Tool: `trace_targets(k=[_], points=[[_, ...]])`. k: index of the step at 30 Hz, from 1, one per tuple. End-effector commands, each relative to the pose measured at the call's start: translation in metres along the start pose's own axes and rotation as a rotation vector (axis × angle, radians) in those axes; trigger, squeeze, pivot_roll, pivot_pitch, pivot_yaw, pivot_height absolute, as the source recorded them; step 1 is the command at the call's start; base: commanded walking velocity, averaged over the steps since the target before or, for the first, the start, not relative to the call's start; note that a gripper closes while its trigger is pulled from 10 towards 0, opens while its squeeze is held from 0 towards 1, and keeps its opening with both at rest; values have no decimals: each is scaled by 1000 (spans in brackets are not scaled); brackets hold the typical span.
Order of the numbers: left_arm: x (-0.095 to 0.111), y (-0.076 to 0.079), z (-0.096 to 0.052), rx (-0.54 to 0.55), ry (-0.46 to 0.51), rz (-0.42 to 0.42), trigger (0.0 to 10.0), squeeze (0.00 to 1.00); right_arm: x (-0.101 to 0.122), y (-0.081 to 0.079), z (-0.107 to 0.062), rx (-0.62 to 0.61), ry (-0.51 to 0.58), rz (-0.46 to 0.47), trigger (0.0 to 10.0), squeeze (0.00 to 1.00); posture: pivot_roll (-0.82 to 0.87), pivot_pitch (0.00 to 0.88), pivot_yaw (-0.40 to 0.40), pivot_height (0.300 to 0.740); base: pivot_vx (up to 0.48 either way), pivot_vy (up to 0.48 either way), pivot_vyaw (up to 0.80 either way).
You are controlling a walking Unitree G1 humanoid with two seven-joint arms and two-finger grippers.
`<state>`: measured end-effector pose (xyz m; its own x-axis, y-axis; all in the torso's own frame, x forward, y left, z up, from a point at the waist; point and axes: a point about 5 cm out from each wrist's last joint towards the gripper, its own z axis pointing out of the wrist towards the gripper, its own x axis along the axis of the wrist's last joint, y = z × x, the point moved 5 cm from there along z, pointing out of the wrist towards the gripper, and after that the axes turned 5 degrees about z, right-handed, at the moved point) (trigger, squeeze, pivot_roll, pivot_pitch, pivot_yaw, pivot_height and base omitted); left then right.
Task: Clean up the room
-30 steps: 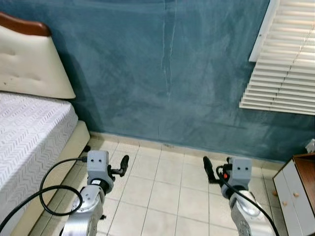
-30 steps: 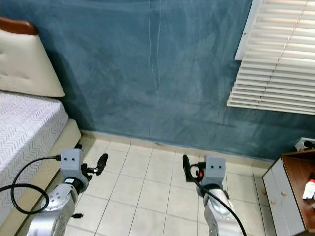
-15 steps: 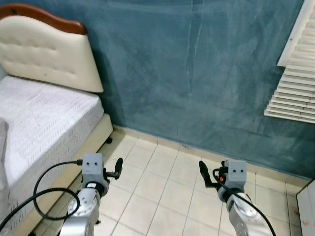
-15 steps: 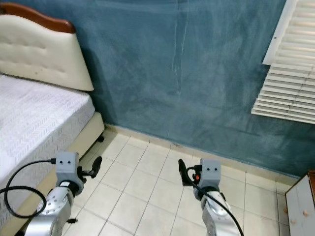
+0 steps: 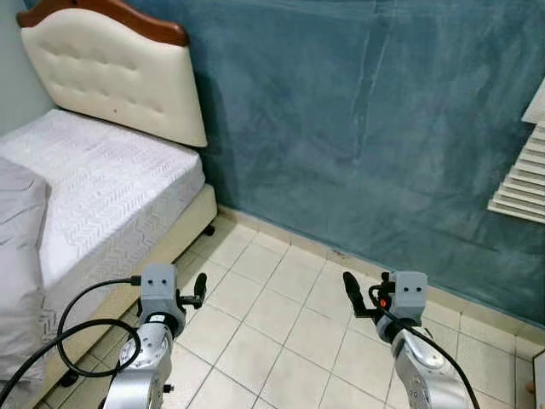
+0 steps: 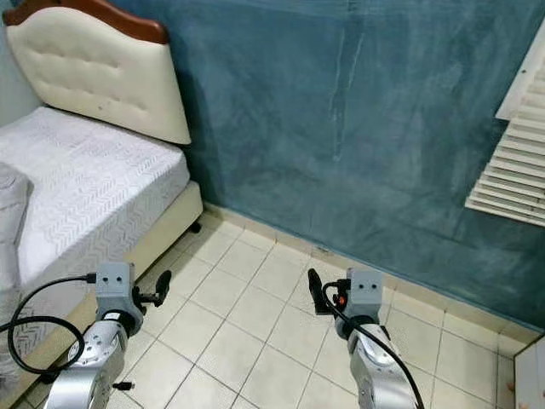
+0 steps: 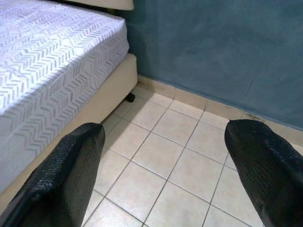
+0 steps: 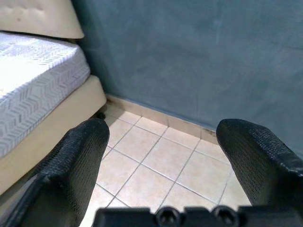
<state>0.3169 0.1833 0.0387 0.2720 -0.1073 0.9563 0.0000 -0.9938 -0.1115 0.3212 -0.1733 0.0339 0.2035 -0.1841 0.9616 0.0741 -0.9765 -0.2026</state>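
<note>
1. You have one bed [image 5: 102, 183] at the left, with one padded headboard [image 5: 115, 72].
2. One blanket [image 5: 19, 256] lies near left.
3. One window blind [image 5: 521, 183] hangs far right.
4. Two grippers: left gripper [image 5: 199, 288], right gripper [image 5: 351, 290].

No legible text or labels.

Floor [image 5: 281, 332]: pale square tiles are running up to the blue wall [image 5: 366, 128].
Bed [image 5: 102, 183]: is standing on the tiles at the robot's left, carrying a white chevron-patterned mattress.
Blanket [image 5: 17, 256]: is lying on the mattress's near end.
</note>
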Motion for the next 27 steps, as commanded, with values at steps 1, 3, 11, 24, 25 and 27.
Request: trace_targets(k=[1,3,11,24,25,27], points=[[2,-4,3,28,5,38,10000,0,2,-4,4,25,4,-16,10000,1000,-7,0,23,740,0,0,513],[8,-5,4,28,32,53,10000,0,6,-7,3,53,25,-100,10000,1000,-8,0,21,740,0,0,519],[21,-3,3,23,95,17,10000,0,4,-5,6,35,21,-37,10000,1000,-8,0,27,740,0,0,491],[11,-11,5,78,55,-78,10000,0,19,-5,14,17,67,-66,10000,0,-9,0,25,740,40,-74,380],[7,-16,4,104,42,-117,10000,0,19,-4,13,16,67,-53,10000,0,-8,0,20,740,0,0,550],[2,-22,2,135,32,-187,10000,0,17,-2,12,15,61,-32,10000,0,-5,0,14,740,0,0,550]])
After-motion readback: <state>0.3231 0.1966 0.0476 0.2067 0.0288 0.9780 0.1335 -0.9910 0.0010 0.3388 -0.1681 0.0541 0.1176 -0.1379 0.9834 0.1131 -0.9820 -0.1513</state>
